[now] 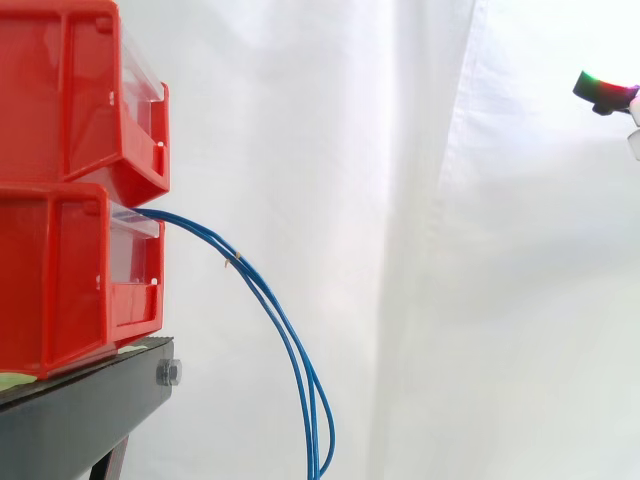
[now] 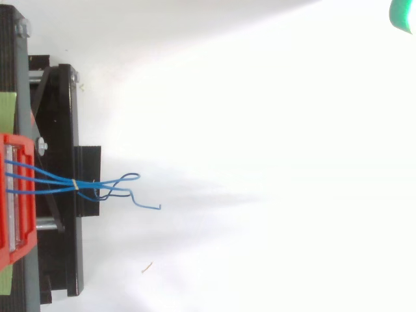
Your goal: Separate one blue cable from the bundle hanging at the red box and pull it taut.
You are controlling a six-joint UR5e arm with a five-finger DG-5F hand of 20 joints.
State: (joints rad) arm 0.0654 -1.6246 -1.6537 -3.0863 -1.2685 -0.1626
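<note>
While the hand (image 1: 600,90) sits high at the right edge, well apart from everything else, the bundle of blue cables (image 1: 287,340) hangs at the left with nothing touching it. So little of the hand is in sight, just a tip glowing green and red, that I cannot tell how far open it is or whether it has hold of anything. The cables come out over the front lip of the lower red bin (image 1: 55,280), which sits under an upper red bin (image 1: 60,90) on the black stand (image 1: 80,410). A small tie (image 1: 236,259) gathers them near the bin. Past it they arch down to the right before the white curtain (image 1: 450,250). From above, their loose ends splay and loop.
</note>
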